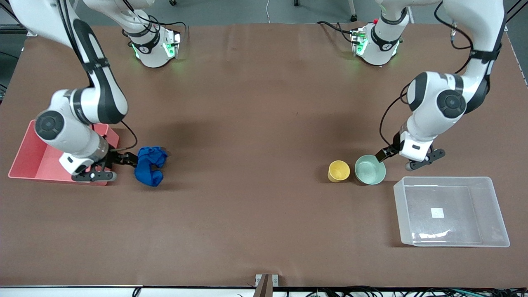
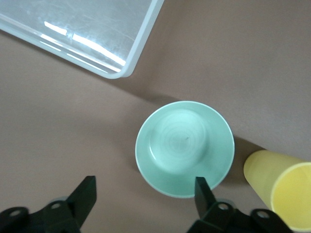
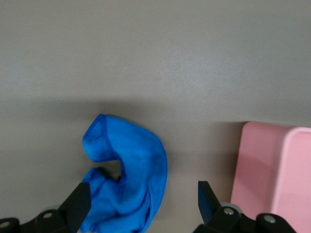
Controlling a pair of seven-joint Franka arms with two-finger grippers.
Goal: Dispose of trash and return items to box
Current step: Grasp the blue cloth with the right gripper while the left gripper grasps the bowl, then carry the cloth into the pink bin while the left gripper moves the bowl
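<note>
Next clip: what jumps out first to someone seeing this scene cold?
The bright blue wad stands out, lying beside the pink bin at the right arm's end of the table, with the right gripper open well above it. At the left arm's end, the left gripper is open well above the mint-green bowl, which sits beside the yellow cup. The clear tub lies nearer the front camera than both.

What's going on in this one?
Both arms are starting a tidy-up, nothing is held yet. The right gripper is open well above the blue cloth wad, next to the pink bin. The left gripper is open well above the mint bowl, beside the yellow cup and clear tub.
</note>
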